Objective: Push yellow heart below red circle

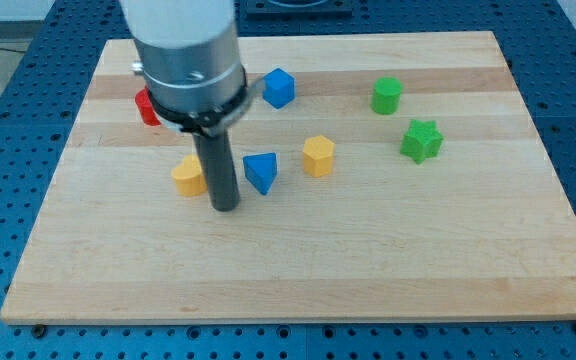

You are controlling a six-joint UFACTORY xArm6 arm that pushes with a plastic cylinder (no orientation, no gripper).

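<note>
My tip (226,206) rests on the board just right of the yellow heart (188,176), touching or nearly touching it. The heart lies at the view's left centre. The red circle (147,107) sits above it toward the view's top left, partly hidden behind the arm's grey body. The heart is below the red circle and a little to its right. A blue triangle-like block (261,171) lies just right of the rod.
A blue cube (279,87) is near the top centre. A yellow hexagon (318,155) is right of the blue triangle. A green cylinder (387,95) and a green star (421,140) are on the right. The wooden board (368,260) lies on a blue perforated table.
</note>
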